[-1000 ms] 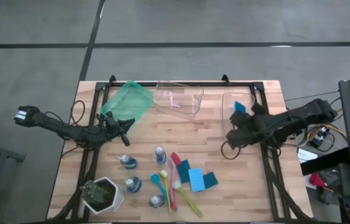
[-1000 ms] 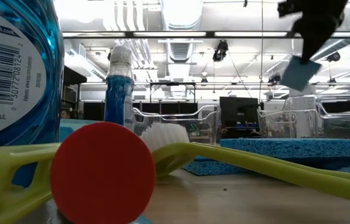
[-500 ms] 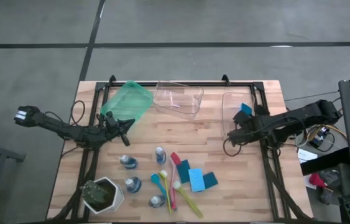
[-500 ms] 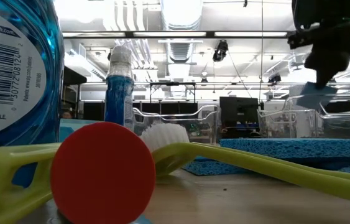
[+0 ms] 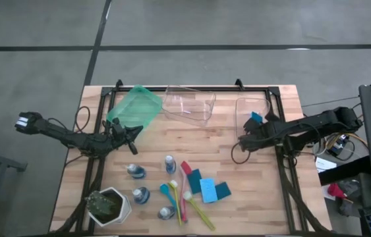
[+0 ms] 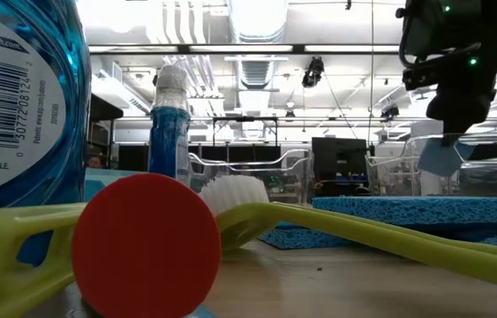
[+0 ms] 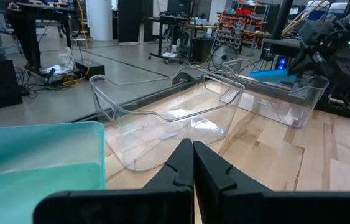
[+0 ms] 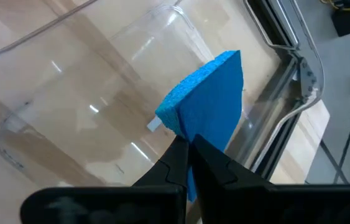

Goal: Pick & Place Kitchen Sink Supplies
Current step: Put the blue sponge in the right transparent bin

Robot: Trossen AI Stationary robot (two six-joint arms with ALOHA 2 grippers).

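My right gripper is shut on a blue sponge over the clear bin at the table's right far side. In the low view the sponge hangs at about the height of the bin's rim. My left gripper waits shut beside the green bin. Several small bottles of blue liquid, long-handled brushes and more blue and teal sponges lie on the table's near middle. My right gripper pinches the blue sponge between its two fingers at one end, across its thin side. The fingers come from above, slanting down from the table's right. The sponge is lifted clear and sticks out past the fingertips over the bin's floor.
A second clear bin stands at the far middle, between the green bin and the right one. A white pot with a green plant stands at the near left corner. Bare wood lies between the bins and the supplies.
My right gripper has come down toward the right clear bin, keeping its hold on the blue sponge. In the low view the sponge has dropped from well above the bin to the height of its rim.
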